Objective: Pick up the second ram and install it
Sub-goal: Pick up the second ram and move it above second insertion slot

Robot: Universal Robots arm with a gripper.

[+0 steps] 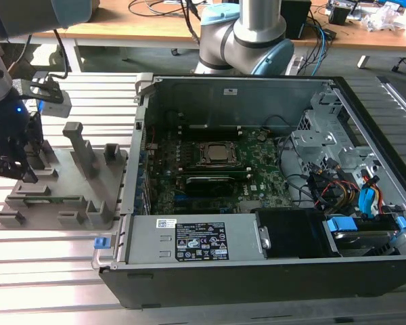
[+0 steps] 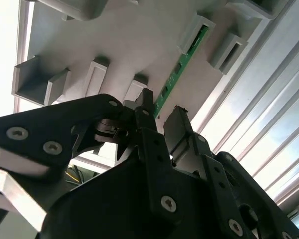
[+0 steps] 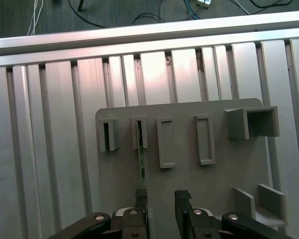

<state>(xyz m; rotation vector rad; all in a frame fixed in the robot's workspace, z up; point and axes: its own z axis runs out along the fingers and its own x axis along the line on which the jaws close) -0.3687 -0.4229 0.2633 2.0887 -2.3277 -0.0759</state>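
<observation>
Closest to my wrist cameras, the gripper (image 3: 161,199) is spread. Its two black fingers (image 3: 141,196) stand apart with nothing pinched between them.

Directly ahead of the claw, the second ram (image 3: 141,159) stands on edge in the grey fixture plate (image 3: 214,184). Its long axis runs straight away from the fingertips, so the gap between the fingers lies across the stick's thin width. In the first wrist view the stick's near end lines up with one finger rather than with the middle of the gap. In the second wrist view it sits just inside that finger, and I cannot tell whether the two touch.

The ram is a slim, matte green board, seen almost as a line, and its far end is tucked into a narrow upright block (image 3: 138,133). The plate looks like dull moulded plastic, studded with boxy rectangular pockets.

Under it lies the table (image 3: 60,124) — ribbed, shiny aluminium. Farther off, toward the exterior view's right, is the open computer case (image 1: 257,271) with its green motherboard (image 1: 257,176), well apart from the claw.
</observation>
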